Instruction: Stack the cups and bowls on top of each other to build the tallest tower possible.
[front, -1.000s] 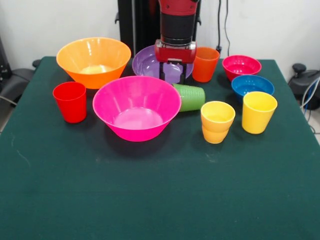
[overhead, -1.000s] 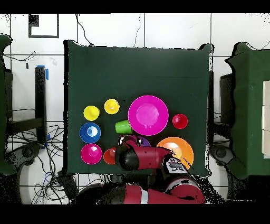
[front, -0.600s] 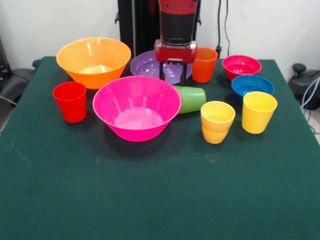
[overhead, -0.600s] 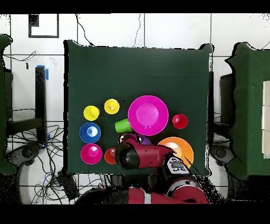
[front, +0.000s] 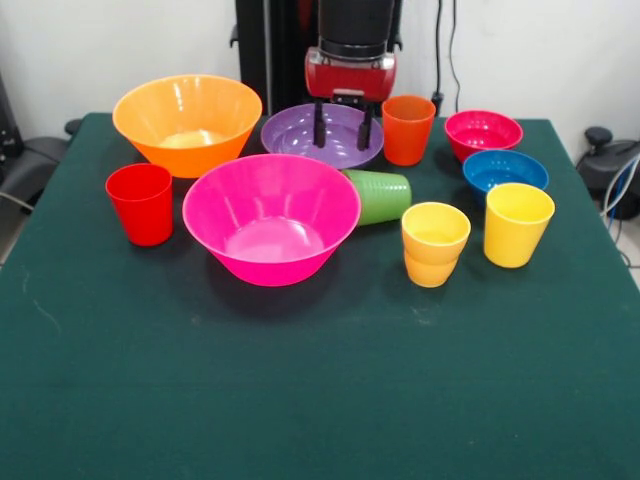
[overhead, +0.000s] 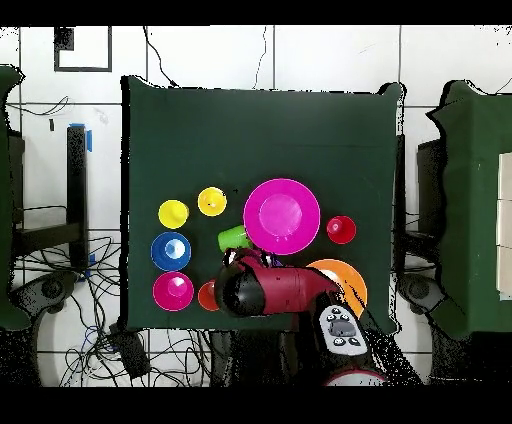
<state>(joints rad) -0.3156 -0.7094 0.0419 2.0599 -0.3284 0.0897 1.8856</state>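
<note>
On your table (front: 300, 400), the far-left large bowl (front: 187, 120) stands behind the left cup (front: 140, 203). The near large bowl (front: 272, 215) sits mid-table, with the far-middle large bowl (front: 300, 135) behind it and the gripper (front: 342, 140) hanging over that one. The tipped cup (front: 385, 196) lies against the near bowl's right side. The far cup (front: 408, 129) stands just right of the far-middle bowl. Farther right, the far small bowl (front: 483, 133) is behind the nearer small bowl (front: 505, 172). The right-hand cup (front: 518, 224) is nearest the right edge, with the middle cup (front: 435, 243) to its left.
</note>
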